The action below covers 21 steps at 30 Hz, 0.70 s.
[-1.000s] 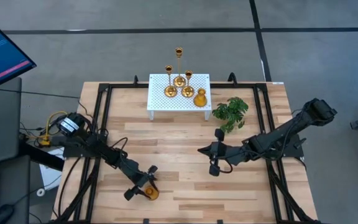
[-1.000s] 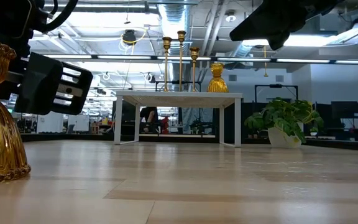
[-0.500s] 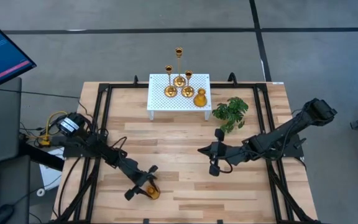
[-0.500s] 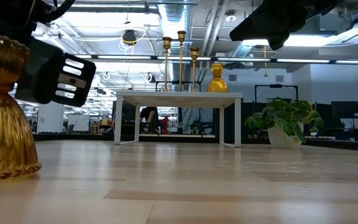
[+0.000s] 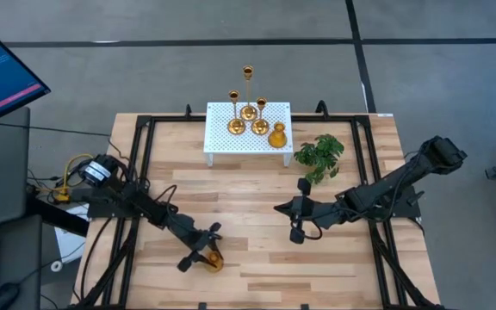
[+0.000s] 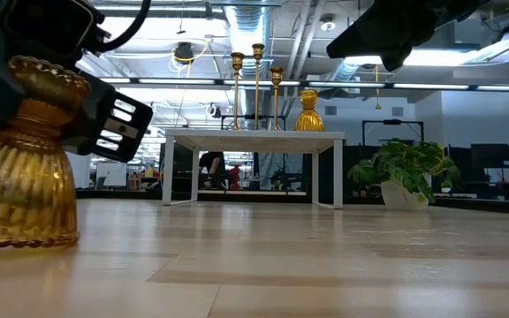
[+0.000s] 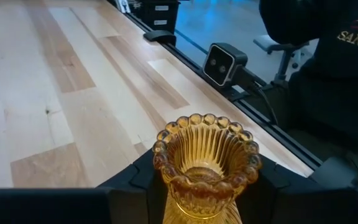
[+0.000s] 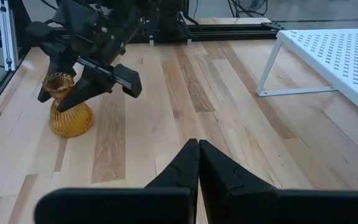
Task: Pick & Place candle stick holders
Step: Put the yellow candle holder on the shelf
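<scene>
One ribbed amber-gold candle stick holder (image 5: 213,261) stands near the table's front edge, left of centre; it also shows in the low view (image 6: 23,168) and the right wrist view (image 8: 69,115). My left gripper (image 5: 203,251) is shut on it. Several more gold holders (image 5: 250,110), tall and short, stand by their round bases on the white perforated stand (image 5: 222,138) at the far edge. My right gripper (image 8: 198,155) is shut and empty, hovering over the table's middle right (image 5: 281,209). My left gripper pinches the holder's narrow neck (image 7: 180,194), just under the beaded rim (image 7: 207,127), between its two fingers (image 7: 143,180). The fingers come nearly level, slanting from the table's far left. The holder leans a little, its flared base (image 6: 20,225) at the table top.
A green leafy plant (image 5: 319,155) stands right of the white stand. Black frame rails (image 5: 140,164) run along the table's sides. A camera unit (image 7: 224,62) sits at the near edge. Bare wood lies between the two grippers.
My left gripper has gone toward the table's right edge with the holder between its fingers. The holder has shifted along the table with it and has tipped from upright to a slight lean.
</scene>
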Available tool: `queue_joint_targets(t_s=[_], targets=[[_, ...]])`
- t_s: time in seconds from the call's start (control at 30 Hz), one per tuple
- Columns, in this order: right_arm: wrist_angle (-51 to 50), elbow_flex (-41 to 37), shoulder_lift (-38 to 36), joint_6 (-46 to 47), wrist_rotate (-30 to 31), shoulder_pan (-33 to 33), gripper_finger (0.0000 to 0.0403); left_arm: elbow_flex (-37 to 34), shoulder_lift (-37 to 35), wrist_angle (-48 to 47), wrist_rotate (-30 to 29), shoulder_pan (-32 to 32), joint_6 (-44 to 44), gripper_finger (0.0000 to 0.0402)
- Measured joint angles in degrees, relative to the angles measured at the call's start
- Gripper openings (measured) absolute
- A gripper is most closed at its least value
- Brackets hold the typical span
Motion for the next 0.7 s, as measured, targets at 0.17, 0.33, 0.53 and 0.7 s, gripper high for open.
queue_joint_targets(t_s=[0.17, 0.33, 0.53, 0.7], targets=[[0.0, 0.0, 0.0, 0.0, 0.0, 0.0, 0.0001, 0.0, 0.0, 0.0, -0.1, 1.0, -0.6, 0.0141], [0.0, 0.0, 0.0, 0.0, 0.0, 0.0, 0.0001, -0.1, -1.0, -1.1, -0.1, 2.0, -0.6, 0.0141], [-0.6, 0.0, 0.0, 0.0, 0.0, 0.0, 0.0001, -0.1, -9.0, -8.3, -0.2, 4.1, -0.6, 0.0141], [-1.4, 0.0, 0.0, 0.0, 0.0, 0.0, 0.0000, -0.2, -19.6, -18.1, -4.2, 6.7, -0.1, 0.0141]])
